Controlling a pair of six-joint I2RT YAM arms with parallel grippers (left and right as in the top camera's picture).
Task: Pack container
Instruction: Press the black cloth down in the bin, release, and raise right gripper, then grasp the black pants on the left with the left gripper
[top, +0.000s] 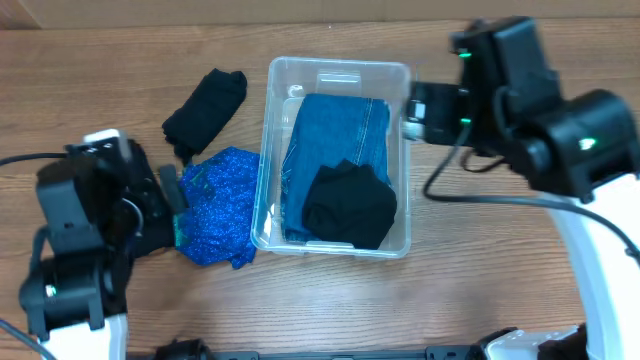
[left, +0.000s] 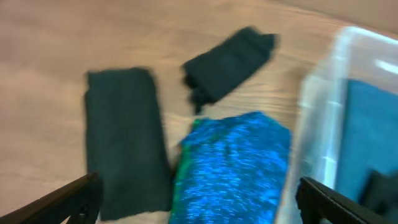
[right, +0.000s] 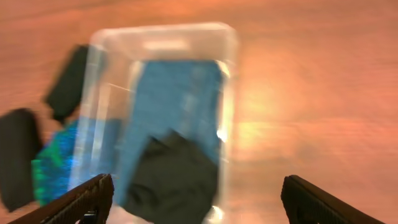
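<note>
The container (top: 338, 64) sits at frame centre, holding folded denim (top: 340, 130) under a black cloth (top: 350, 205). Both wrist views are blurred. The left gripper (left: 199, 186) and right gripper (right: 198, 183) gape empty, cut off at the lower corners.

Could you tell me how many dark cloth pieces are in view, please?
3 dark pieces: one in the container atop the denim, one on the table left of the container, one beside the sparkly blue cloth near the left arm. Others may be hidden.
</note>
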